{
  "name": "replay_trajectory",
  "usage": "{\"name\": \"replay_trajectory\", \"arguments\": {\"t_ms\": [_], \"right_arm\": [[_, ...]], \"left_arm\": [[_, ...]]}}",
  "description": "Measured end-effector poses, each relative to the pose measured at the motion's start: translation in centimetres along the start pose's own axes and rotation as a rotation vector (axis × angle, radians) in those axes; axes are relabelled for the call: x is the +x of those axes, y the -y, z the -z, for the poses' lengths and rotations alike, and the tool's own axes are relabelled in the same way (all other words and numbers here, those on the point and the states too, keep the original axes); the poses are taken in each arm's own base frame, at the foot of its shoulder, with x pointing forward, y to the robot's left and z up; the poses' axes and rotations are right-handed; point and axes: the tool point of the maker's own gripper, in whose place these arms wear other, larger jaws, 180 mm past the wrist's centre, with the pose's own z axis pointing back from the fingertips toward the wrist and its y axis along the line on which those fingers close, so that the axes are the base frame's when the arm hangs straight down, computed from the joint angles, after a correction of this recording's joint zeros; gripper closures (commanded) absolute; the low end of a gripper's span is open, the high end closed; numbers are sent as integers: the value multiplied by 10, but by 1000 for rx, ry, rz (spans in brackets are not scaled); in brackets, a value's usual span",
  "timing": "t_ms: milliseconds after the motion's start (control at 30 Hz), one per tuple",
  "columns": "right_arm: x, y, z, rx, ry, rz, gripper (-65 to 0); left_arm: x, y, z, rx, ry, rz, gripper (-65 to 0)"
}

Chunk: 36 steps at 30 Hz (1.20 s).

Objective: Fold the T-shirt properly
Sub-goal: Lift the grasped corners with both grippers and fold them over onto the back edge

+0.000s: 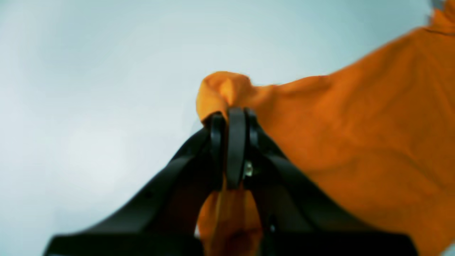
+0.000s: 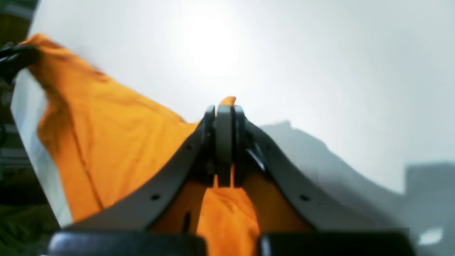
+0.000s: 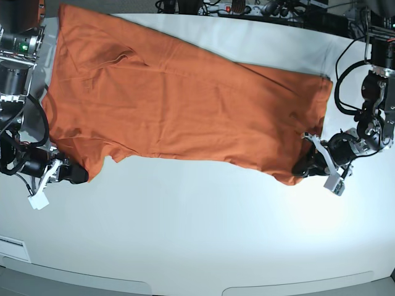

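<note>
The left gripper's black fingers (image 1: 236, 117) are pressed together on a bunched corner of the plain orange soft cloth T-shirt (image 1: 355, 142); a knot of cloth pokes out past the tips and more hangs between the finger arms below. The right gripper's grey fingers (image 2: 224, 113) are likewise clamped on the T-shirt (image 2: 117, 138), with only a small orange tip showing beyond them (the wrist views are blurred, so finer folds cannot be made out).

Seen from the base camera, the left gripper (image 3: 307, 165) sits at the garment's lower corner on that view's right side, and the right gripper (image 3: 77, 175) holds the lower corner on that view's left. Between them the T-shirt (image 3: 185, 111) is stretched wide, its near part held up off the white bench (image 3: 203, 234) and its far part lying on it, with shallow creases, its near edge running between the two held corners. Its far edge slants from the far corner on that view's left down toward the right side. No container shows in any view.
</note>
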Motion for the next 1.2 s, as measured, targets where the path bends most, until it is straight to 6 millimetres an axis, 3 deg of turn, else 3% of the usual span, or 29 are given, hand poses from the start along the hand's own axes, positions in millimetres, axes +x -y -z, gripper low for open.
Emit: {"name": "replay_trajectory", "arguments": {"t_ms": [100, 167, 367, 433, 633, 800, 1000, 1200], "right_arm": [[-6, -19, -8, 10, -35, -92, 0], [-13, -34, -13, 16, -55, -153, 0], [-68, -60, -30, 9, -187, -254, 0], [-76, -65, -41, -2, -193, -272, 0], [-81, -58, -88, -117, -139, -268, 0], [-100, -53, -110, -148, -142, -202, 0], [-127, -54, -116, -150, -198, -155, 0], [-126, -42, -117, -218, -187, -180, 0]], "left_arm": [[-7, 19, -1, -96, 2, 9, 0], [-7, 22, -1, -109, 8, -6, 0], [-4, 33, -11, -157, -27, -5, 0], [2, 41, -19, -169, -33, 45, 0], [-1, 71, -41, -217, -99, 188, 0], [-7, 89, -51, -256, -134, 242, 0], [-14, 82, -61, -236, -196, 283, 0], [-16, 71, -71, -212, -240, 309, 0]]}}
